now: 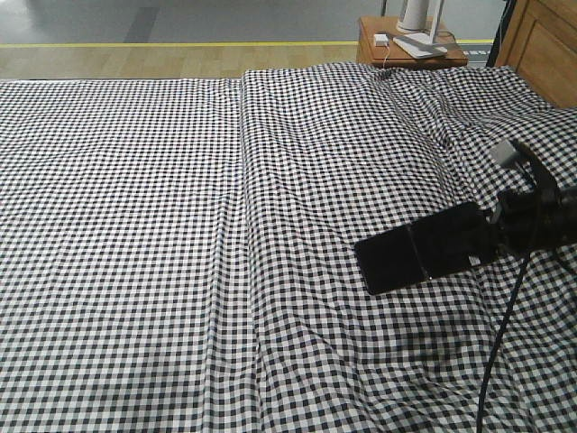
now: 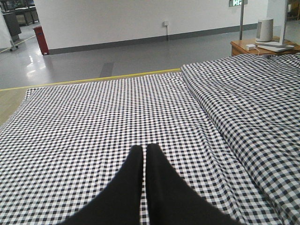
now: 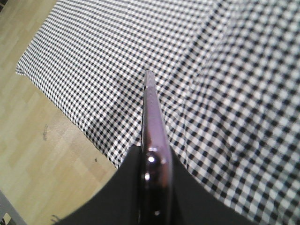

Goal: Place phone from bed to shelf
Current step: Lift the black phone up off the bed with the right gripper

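Slippage is threatening: right gripper [image 1: 491, 233] is clamping the phone [image 1: 419, 251] by one end only, cantilevering it over the bed [image 1: 135, 225].

Black phone [image 1: 420, 252], seemingly aloft over gingham bed [image 1: 135, 225]

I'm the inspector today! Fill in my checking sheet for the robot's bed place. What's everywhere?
Surface: checked bed, creased, long fold down its middle.
Job's things: phone clamped in the right gripper, off the cloth, shadow beneath; shelf not clearly seen.
Clutter: nothing seen.
Grippers: right shut on phone; left gripper shut, empty.
Cables: black cable hanging beside the right arm.
Surroundings: brown nightstand holding white items, wooden panel, grey floor.
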Motion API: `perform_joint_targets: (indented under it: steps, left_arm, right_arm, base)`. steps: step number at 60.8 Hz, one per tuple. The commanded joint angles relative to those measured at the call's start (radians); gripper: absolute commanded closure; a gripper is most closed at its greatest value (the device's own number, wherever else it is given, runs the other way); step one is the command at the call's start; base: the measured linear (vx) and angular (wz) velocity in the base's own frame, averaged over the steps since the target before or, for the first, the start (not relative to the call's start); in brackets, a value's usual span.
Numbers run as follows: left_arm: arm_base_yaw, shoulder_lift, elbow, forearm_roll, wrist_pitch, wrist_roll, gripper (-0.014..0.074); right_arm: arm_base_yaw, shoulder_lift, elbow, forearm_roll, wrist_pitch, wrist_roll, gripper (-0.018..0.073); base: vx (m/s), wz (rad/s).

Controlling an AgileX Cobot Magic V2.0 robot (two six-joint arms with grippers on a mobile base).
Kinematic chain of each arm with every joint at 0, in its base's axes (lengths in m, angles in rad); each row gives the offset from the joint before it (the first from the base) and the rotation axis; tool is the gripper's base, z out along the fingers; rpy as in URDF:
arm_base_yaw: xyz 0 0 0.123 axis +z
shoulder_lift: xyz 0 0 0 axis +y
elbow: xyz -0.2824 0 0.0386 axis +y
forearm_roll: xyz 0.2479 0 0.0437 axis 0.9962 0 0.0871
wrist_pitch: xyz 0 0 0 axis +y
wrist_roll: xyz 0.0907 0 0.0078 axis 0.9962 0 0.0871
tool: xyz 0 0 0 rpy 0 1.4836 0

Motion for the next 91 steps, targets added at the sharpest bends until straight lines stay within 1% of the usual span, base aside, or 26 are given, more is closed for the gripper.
perform_joint_targets:
  steps: [1,9,15,22,31,41,45,57,91]
  left_arm:
    - [0.001,-0.013,-0.022,-0.009,-0.072,-0.006,0.0595]
    - [0.001,-0.013,-0.022,-0.009,-0.072,-0.006,0.0595]
    - [0.001,-0.013,-0.022,-0.009,-0.072,-0.006,0.0595]
    - [0.001,-0.013,-0.022,-0.009,-0.072,-0.006,0.0595]
    - [0.001,-0.013,-0.022,-0.009,-0.072,-0.006,0.0595]
    - [0.001,-0.013,-0.022,-0.009,-0.072,-0.006,0.0595]
    - [0.001,-0.013,-0.022,-0.009,-0.072,-0.006,0.0595]
    - [0.001,-0.013,-0.022,-0.009,-0.072,-0.006,0.0595]
    - [0.001,-0.013,-0.022,-0.009,-0.072,-0.006,0.0595]
  right_arm:
    - [0.036,-0.119,-0.018,0.055,0.121,0.014,0.0562]
    - [0.098,-0.214,-0.018,0.055,0.121,0.039,0.0562]
    - [0.160,-0.276,-0.018,0.057,0.121,0.042,0.0562]
    - [0.226,-0.334,-0.018,0.082,0.121,0.042,0.0562]
    - [0.304,-0.375,-0.018,0.134,0.121,0.042,0.0562]
    - [0.361,-0.383,-0.018,0.143,0.121,0.042,0.0562]
    - [0.373,-0.383,-0.018,0.144,0.121,0.042,0.0562]
    - [0.371,-0.385,-0.018,0.158,0.121,0.038,0.0561]
    - [0.371,-0.385,-0.018,0.153,0.121,0.038,0.0561]
  base:
    - [0.00,0.00]
    - [0.00,0.00]
    - [0.00,0.00]
    - [0.00,0.00]
    - [0.00,0.00]
    - [0.00,0.00]
    - [0.00,0.00]
    - [0.00,0.00]
    - [0.00,0.00]
